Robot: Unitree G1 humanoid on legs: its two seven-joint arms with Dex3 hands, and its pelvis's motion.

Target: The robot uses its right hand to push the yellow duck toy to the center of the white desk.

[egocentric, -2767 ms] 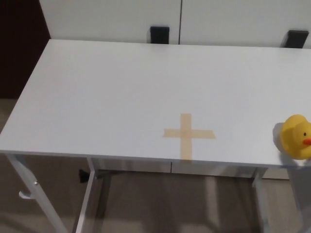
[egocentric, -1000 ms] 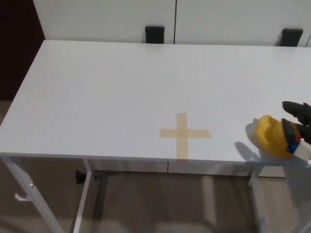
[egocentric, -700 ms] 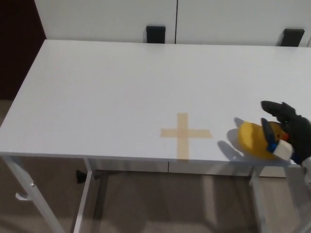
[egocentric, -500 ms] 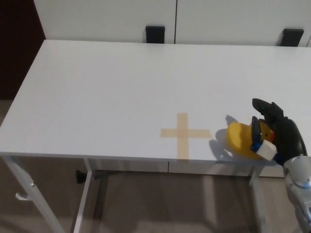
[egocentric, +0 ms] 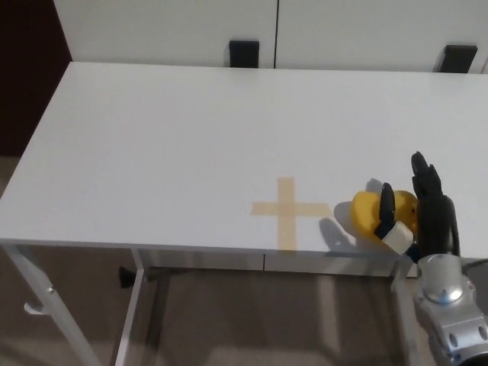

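You've got the right hand [egocentric: 418, 215] coming in from the bottom right, released, fingers [egocentric: 424, 179] apart, not gripping anything. Its thumb [egocentric: 386, 207] lies across the yellow duck toy [egocentric: 370, 217], w/ the other fingers standing upright just right of the duck, so it's contact only, no grasp. Duck sits on the white bench [egocentric: 191, 137] near the front edge, just right of the tan tape cross [egocentric: 288, 209], close to its right arm but apart from it. You can also see the silver wrist [egocentric: 450, 313] below the bench edge. Left hand isn't in view.
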